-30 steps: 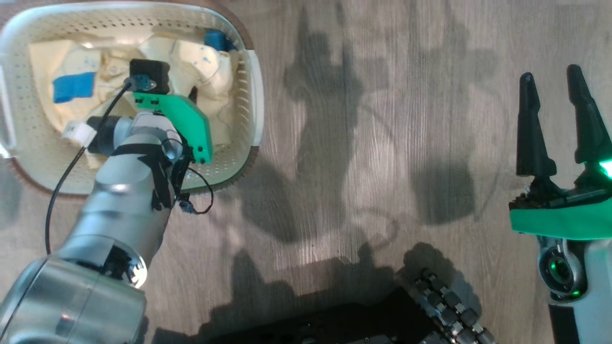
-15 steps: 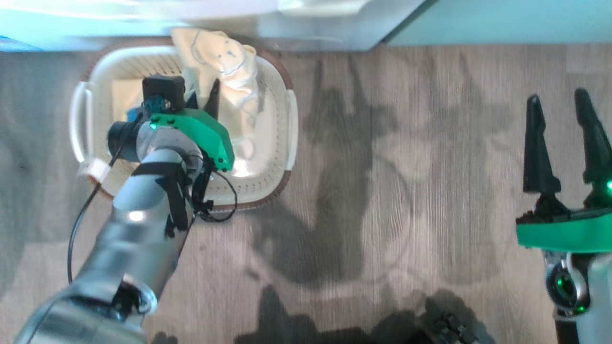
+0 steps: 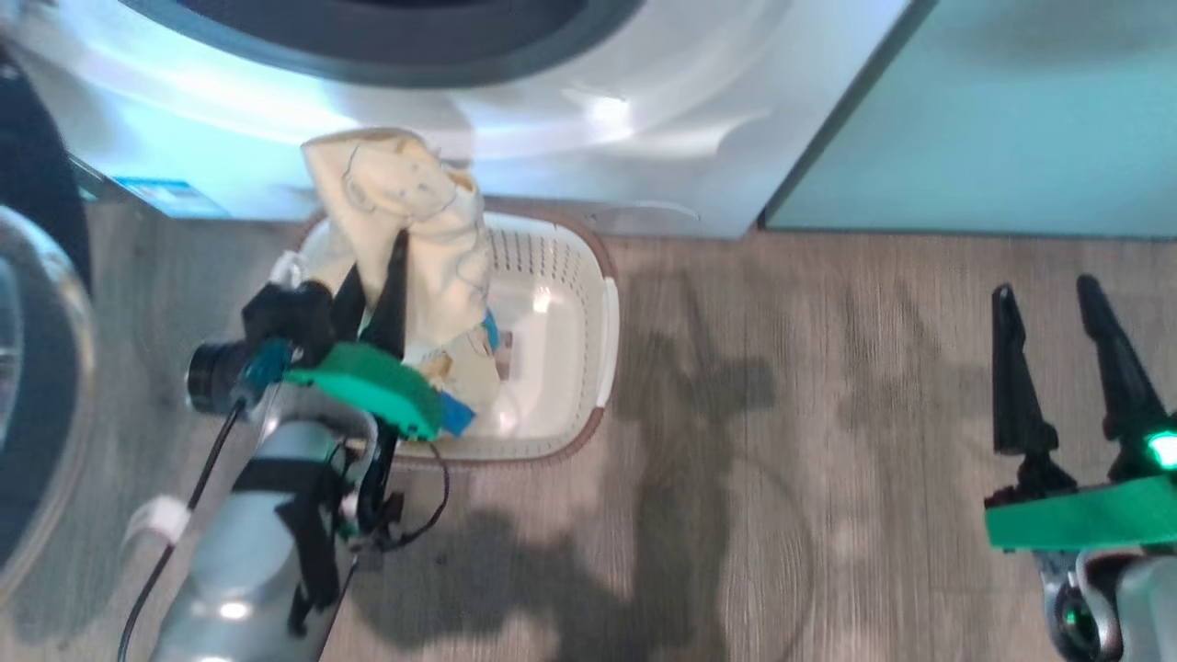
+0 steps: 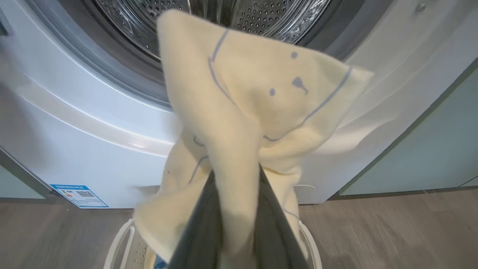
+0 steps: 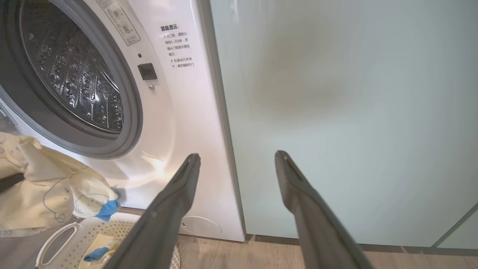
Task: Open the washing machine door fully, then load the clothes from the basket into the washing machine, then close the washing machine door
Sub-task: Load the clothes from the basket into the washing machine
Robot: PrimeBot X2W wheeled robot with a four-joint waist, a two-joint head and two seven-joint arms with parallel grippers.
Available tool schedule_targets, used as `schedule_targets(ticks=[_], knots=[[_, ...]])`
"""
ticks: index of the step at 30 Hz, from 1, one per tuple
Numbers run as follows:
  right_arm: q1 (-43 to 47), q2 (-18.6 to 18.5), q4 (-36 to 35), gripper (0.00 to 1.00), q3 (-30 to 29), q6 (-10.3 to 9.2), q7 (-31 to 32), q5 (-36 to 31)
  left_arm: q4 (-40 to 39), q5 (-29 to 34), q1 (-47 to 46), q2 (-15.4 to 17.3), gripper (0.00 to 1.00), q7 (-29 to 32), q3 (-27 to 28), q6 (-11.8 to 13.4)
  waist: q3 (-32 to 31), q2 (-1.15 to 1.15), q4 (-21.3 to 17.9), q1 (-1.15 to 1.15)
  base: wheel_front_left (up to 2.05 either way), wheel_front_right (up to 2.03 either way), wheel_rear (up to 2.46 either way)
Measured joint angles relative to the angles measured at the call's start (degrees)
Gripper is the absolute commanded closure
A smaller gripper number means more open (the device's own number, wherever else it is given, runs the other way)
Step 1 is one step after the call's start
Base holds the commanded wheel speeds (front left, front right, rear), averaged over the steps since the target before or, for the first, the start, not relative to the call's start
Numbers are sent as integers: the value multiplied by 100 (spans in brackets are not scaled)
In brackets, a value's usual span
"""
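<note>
My left gripper (image 3: 375,276) is shut on a pale yellow garment (image 3: 405,221) of the clothes and holds it above the basket (image 3: 588,303), in front of the washing machine (image 3: 570,119). In the left wrist view the cloth (image 4: 257,101) drapes over both fingers (image 4: 199,231) and hangs before the steel drum (image 4: 261,15). More yellow and blue cloth (image 5: 95,254) lies in the basket (image 5: 59,239). The washing machine door (image 3: 32,386) stands open at the left. My right gripper (image 3: 1057,303) is open and holds nothing, far to the right over the floor.
A pale green cabinet panel (image 3: 993,110) adjoins the machine on the right, and my right fingers (image 5: 175,201) point at it. Wood-look floor (image 3: 782,460) lies between the basket and my right arm. A blue sticker (image 4: 78,195) marks the machine's lower front.
The head camera has tilted up, bringing the machine into view. My left gripper has lifted the garment out of the basket. The right gripper has stayed open.
</note>
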Motion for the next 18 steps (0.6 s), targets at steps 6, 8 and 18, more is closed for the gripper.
schedule_targets(ticks=[6, 8, 18], knots=[[245, -5, 109, 0, 2, 0, 1, -1, -795, 86, 747, 145, 100, 0, 159, 145, -471, 0, 108, 0, 0, 0, 0], [361, -5, 165, 0, 5, 0, 1, -1, -1072, 122, 1043, 208, 100, 0, 169, 213, -659, 0, 147, 0, 0, 0, 0], [967, 14, 330, 0, 3, 0, 1, -51, -2074, 190, 2339, 413, 100, 276, 314, 532, -1577, 0, 224, 0, 0, 0, 0]])
